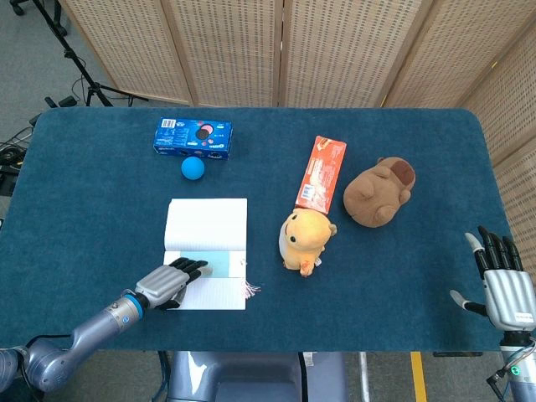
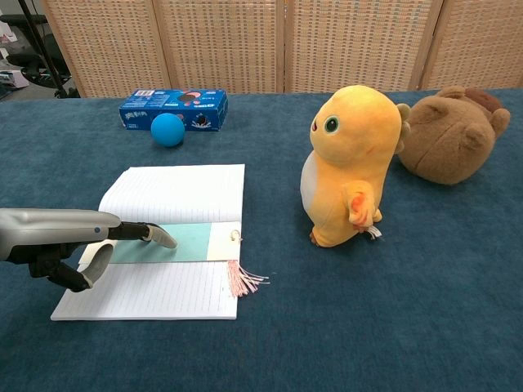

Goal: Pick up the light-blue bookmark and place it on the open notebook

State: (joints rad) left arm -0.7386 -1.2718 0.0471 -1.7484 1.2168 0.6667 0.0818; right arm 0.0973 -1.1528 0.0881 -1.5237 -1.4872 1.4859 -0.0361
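Observation:
The light-blue bookmark [image 2: 189,242] [image 1: 221,266] lies flat across the open notebook [image 2: 181,192] [image 1: 208,226], and its pink tassel [image 2: 243,280] hangs off the page's right edge onto the cloth. My left hand [image 2: 78,240] [image 1: 172,283] rests over the notebook's left side with its fingertips [image 2: 163,238] on the bookmark's middle, nothing gripped. At the table's near right edge my right hand [image 1: 501,280] stands open and holds nothing; the chest view does not show it.
A yellow plush [image 2: 351,163] stands right of the notebook, with a brown plush [image 2: 453,143] and an orange box [image 1: 321,173] beyond it. A blue ball [image 2: 167,129] and a blue cookie box [image 2: 173,109] sit behind the notebook. The blue table [image 1: 100,209] has bare cloth at left and front right.

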